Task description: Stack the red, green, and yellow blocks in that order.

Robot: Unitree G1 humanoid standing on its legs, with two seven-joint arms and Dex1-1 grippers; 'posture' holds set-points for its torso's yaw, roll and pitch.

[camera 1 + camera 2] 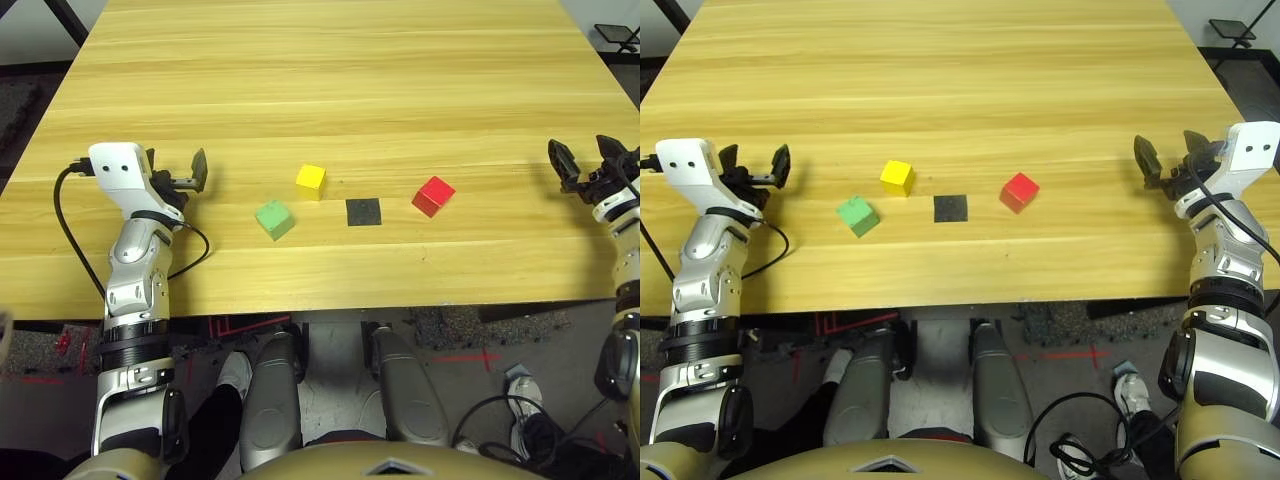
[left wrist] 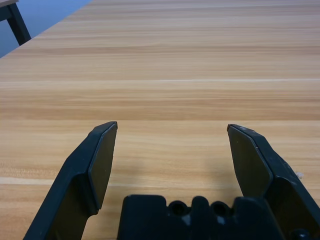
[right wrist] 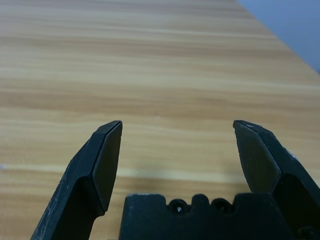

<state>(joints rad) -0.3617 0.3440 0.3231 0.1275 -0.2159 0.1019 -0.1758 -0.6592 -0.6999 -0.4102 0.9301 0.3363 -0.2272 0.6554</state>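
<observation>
Red block sits on the light wooden table towards the robot's right, turned at an angle so one corner points to the near edge, with nothing on top of it. Just to its left, apart from it, lies a flat black square patch, flush with the tabletop. Left of the patch and slightly farther from the robot stands the yellow block, near the patch but not touching it. Green block rests to the left of the yellow one and a little nearer the table's front edge, close beside it with a narrow strip of bare wood between them; it too is rotated relative to the table edge. All three cubes stand singly on the wood in a loose row near the front of the table, none stacked. Left gripper hangs over the table well to the left of the green block, its two black fingers spread wide apart with only bare wood grain between them, gripping nothing. Right gripper is out by the table's right edge, well away from the red block, and its fingers likewise stand wide apart around nothing but tabletop. A black cable loops from the left wrist back to the left forearm.
</observation>
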